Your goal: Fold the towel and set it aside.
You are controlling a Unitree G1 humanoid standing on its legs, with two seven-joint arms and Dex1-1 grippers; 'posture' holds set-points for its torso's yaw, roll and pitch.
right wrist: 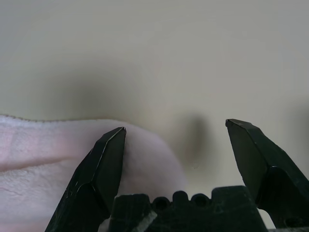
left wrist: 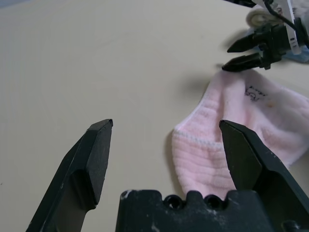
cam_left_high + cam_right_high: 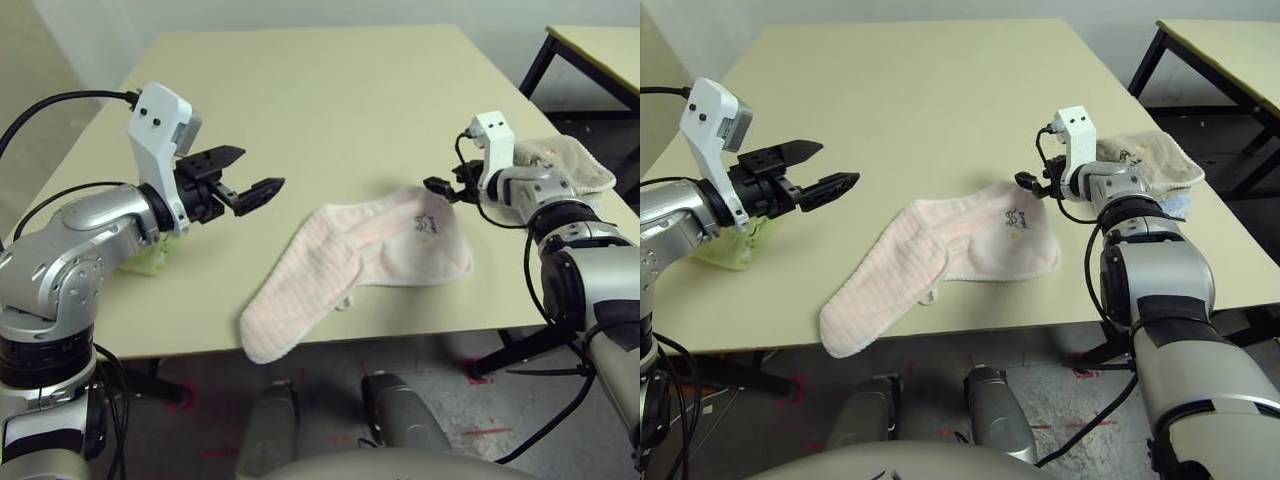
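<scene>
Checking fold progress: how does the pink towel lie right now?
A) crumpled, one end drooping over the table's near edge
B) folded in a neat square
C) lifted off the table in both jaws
A: the towel lies crumpled on the table, its striped end drooping over the near edge.

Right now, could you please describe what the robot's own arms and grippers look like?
Both arms are rounded silver metal with black joint bands and loose black cables. Each wrist carries a white angular housing with small dark dots. The left gripper and right gripper each have two black, pointed fingers.
</scene>
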